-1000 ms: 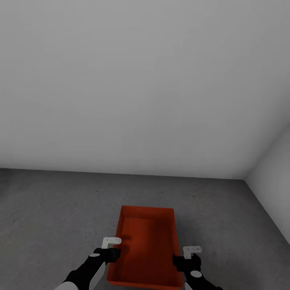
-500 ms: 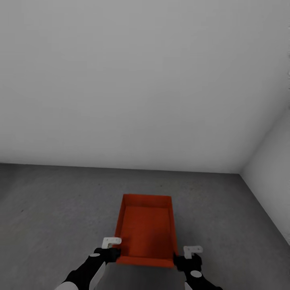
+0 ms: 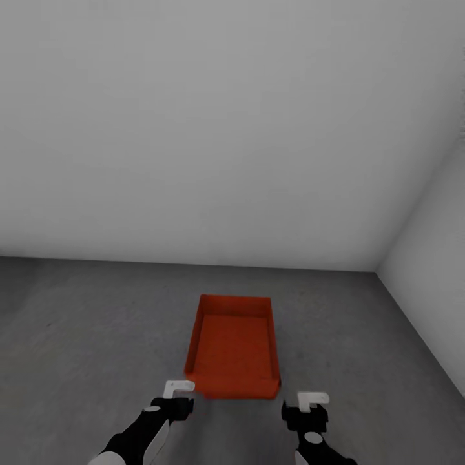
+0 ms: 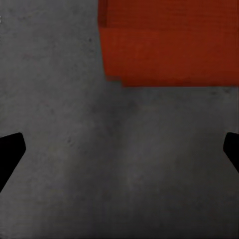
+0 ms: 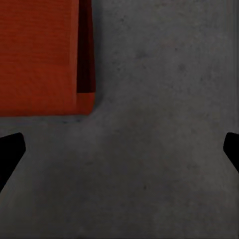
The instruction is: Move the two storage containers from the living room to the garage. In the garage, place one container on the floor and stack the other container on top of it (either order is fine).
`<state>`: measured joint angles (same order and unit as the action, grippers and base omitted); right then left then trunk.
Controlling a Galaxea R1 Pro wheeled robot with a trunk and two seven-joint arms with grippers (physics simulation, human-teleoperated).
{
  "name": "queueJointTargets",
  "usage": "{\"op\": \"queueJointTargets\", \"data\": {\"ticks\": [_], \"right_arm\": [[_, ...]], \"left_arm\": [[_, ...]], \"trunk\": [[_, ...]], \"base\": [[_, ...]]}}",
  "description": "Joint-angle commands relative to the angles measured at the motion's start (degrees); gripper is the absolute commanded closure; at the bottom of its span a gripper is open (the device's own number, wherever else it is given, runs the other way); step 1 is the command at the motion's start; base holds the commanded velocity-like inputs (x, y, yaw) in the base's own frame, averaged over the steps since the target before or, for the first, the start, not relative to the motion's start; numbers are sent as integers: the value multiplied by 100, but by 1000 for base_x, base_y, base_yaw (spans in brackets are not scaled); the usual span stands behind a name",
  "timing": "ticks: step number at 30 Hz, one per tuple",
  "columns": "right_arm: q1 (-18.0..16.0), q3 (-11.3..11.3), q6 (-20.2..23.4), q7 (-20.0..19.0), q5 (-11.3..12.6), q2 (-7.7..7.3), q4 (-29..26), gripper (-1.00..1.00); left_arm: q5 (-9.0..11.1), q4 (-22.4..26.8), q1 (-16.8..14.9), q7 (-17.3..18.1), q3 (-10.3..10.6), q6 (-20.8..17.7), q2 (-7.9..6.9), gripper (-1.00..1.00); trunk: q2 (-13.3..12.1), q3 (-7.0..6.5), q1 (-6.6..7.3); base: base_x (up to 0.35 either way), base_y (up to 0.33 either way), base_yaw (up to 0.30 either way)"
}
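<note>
One orange-red storage container [image 3: 234, 349] sits on another on the grey concrete floor [image 3: 84, 323], out from the white back wall [image 3: 213, 129]. Just nearer than its near end, the left gripper [image 3: 173, 402] and right gripper [image 3: 309, 411] flank it, jaws spread wide, holding nothing.

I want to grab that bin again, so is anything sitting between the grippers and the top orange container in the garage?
Nothing visible does. The orange container sits on another on the grey floor, and only bare concrete separates it from the left gripper and the right gripper, both open.
</note>
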<state>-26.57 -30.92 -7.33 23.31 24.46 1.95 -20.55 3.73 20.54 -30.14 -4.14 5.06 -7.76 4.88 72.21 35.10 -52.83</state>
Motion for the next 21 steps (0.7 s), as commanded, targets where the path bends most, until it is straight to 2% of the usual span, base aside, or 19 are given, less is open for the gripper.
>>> {"op": "queueJointTargets", "data": {"ticks": [1,21], "right_arm": [[-6,-45,-33,30,61,-2,2,-100],[-6,-50,11,33,44,-2,6,-100]], "left_arm": [[40,12,-1,-40,48,-33,-5,-100],[40,11,-1,-43,49,-33,-5,-100]], "trunk": [[3,-4,4],[3,-184,4]], "base": [[-346,0,0],[-346,0,0]]}}
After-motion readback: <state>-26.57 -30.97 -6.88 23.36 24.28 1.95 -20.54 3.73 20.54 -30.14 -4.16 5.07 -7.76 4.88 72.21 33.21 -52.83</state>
